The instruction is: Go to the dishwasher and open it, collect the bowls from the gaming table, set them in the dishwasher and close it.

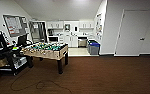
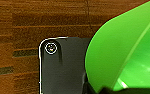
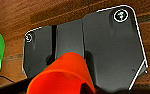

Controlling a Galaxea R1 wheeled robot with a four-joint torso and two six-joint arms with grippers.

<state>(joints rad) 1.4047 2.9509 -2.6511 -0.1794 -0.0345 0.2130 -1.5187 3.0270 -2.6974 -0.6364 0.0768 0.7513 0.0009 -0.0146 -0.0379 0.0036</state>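
- Your lime-green bowl (image 2: 123, 52) looms large in the left wrist view, tilted on its side right at the left pincer; it looks carried, but the fingers are hidden, so you cannot tell how that pincer stands.
- An orange-red bowl (image 3: 63, 75) sits just as close in the right wrist view, again seemingly carried, and the right pincer's state cannot be told either. A slice of green bowl shows at that view's edge.
- Below both bowls lies brown wood-patterned floor (image 2: 21, 27), not a tabletop, so you are in transit.
- The dishwasher (image 1: 82, 41) is far ahead in the white kitchenette: a grey front under the counter. Whether it stands open is too small to judge.
- Blue-lidded bins (image 1: 93, 47) stand just beside the kitchenette entrance, near the line you would drive.
- The foosball table (image 1: 46, 50) stands left of the open floor, and a loose cable (image 1: 38, 85) loops on the floor close in front of the base.
- Risks, as a judgement: the wheels could snag that cable; a jolt could shake a tilted bowl loose, since neither grip can be confirmed; cutting the entrance tight could clip the bins.
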